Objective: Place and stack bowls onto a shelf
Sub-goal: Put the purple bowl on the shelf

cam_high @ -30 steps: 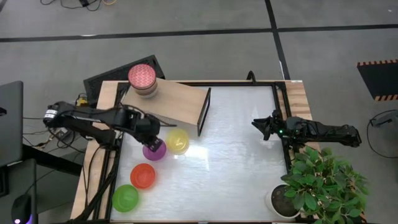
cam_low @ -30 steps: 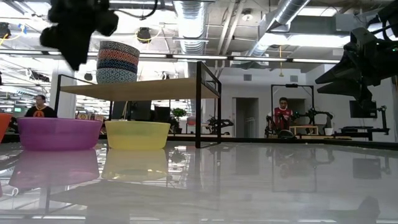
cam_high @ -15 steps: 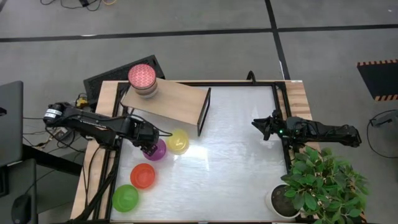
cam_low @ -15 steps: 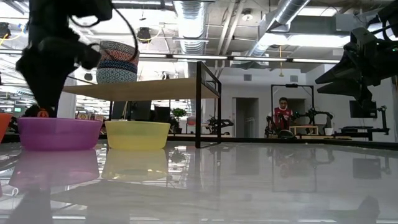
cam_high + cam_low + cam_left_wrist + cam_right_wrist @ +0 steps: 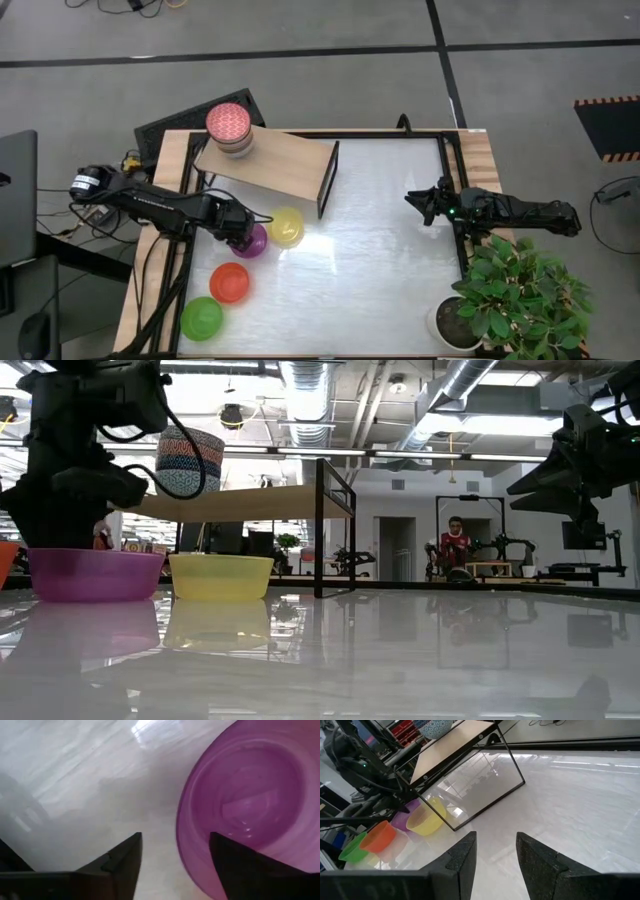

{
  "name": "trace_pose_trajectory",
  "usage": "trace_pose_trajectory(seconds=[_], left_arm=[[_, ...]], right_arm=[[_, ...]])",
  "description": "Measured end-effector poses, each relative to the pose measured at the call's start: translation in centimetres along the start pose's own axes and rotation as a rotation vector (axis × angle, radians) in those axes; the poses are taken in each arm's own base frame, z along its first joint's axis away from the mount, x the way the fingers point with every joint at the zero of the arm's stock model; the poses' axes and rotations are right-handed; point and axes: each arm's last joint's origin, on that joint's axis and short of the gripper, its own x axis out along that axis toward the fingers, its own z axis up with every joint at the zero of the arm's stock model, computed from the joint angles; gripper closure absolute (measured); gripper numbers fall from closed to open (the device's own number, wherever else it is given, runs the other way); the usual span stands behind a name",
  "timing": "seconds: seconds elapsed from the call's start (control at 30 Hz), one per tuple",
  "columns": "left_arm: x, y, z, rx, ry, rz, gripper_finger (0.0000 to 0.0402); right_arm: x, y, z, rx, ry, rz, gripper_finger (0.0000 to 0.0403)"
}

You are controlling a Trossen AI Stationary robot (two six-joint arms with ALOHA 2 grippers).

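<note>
The purple bowl (image 5: 250,241) rests on its base on the table beside the yellow bowl (image 5: 286,227); the red bowl (image 5: 230,283) and green bowl (image 5: 202,318) sit nearer the near-left corner. A stack of patterned bowls (image 5: 229,128) stands on the wooden shelf (image 5: 275,165). My left gripper (image 5: 175,836) is open, low over the purple bowl's left rim (image 5: 181,827), with one finger above the bowl's inside and the other above the table outside it. My right gripper (image 5: 415,203) waits open at the table's right edge. My left gripper comes from above, pointing down, and its fingers (image 5: 227,852) straddle the purple bowl's left rim, one inside and one outside. I cannot tell whether either finger touches the rim. The bowl sits flat on the table.
The shelf's dark end panel (image 5: 327,180) stands just right of the yellow bowl. A potted plant (image 5: 455,322) fills the near-right corner. The middle of the silvery tabletop (image 5: 380,250) is bare. People show in the room beyond (image 5: 455,545).
My left gripper has come down from above the shelf's height and drawn slightly toward the near-left, ending level with the purple bowl over its left rim. The bowls have stayed in place.
</note>
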Motion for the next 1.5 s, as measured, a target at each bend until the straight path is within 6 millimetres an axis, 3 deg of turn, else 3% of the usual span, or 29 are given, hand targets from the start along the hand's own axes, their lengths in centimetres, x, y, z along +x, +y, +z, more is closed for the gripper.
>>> trace_pose_trajectory(seconds=[0.3,0.37,0.53,0.8,1.13,1.37,1.5], left_arm=[[0.0,-0.3,0.2,-0.062,-0.023,-0.023,0.0371],[0.0,-0.3,0.2,-0.071,-0.023,-0.024,0.0392],[-0.6,-0.7,0.4,-0.119,-0.023,-0.048,0.04],[-3.6,-2.6,1.4,-0.139,-0.088,-0.153,0.0401],[-9.0,-5.0,2.7,-0.164,-0.148,-0.318,0.0401],[-14.0,-6.1,4.2,-0.288,-0.349,-0.436,0.0401],[-15.8,-6.0,5.2,-0.346,-0.445,-0.458,0.0401]], right_arm=[[0.0,0.0,0.0,0.0,0.0,0.0,0.0239],[0.0,0.0,0.0,0.0,0.0,0.0,0.0239],[0.0,0.0,0.0,0.0,0.0,0.0,0.0239],[0.0,0.0,0.0,0.001,0.0,0.0,0.0239],[0.0,0.0,0.0,0.001,0.0,0.0,0.0239],[0.0,0.0,0.0,0.001,0.0,0.0,0.0239],[0.0,0.0,0.0,0.0,0.0,0.0,0.0239]])
